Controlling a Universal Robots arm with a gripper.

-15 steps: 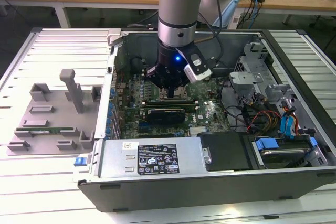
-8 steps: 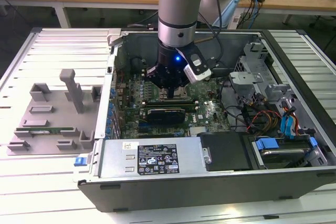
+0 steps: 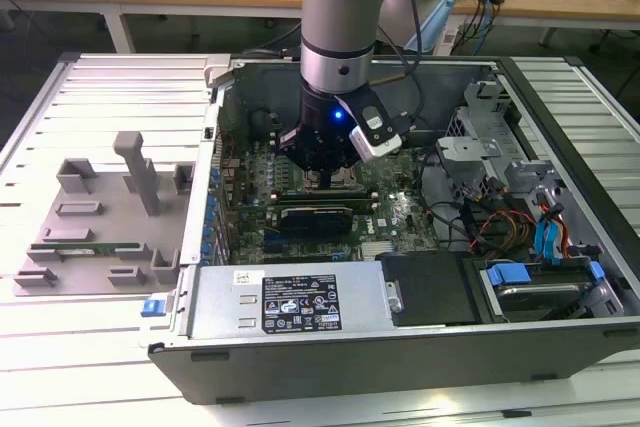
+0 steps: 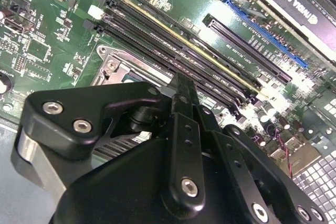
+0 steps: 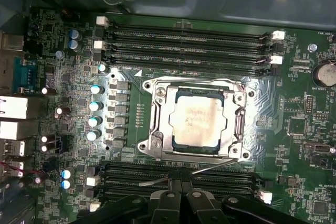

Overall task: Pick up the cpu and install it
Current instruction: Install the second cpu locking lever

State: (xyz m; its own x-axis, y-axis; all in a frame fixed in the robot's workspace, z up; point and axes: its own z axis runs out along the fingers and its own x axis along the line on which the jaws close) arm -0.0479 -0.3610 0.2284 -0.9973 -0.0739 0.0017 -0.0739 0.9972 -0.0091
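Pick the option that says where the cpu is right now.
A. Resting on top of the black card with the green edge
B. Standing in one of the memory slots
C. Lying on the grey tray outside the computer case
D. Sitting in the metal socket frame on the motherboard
D: in the first wrist view the cpu lies flat within the socket frame on the motherboard.

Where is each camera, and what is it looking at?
Exterior view: off the arm, looking down on the open computer case, the arm and the gripper over the board.
First wrist view: on the arm, facing the cpu lying in its socket; gripper parts show.
Second wrist view: on the arm, looking slantwise past the gripper at the memory slots.
Both wrist views share the socket, slots and gripper.
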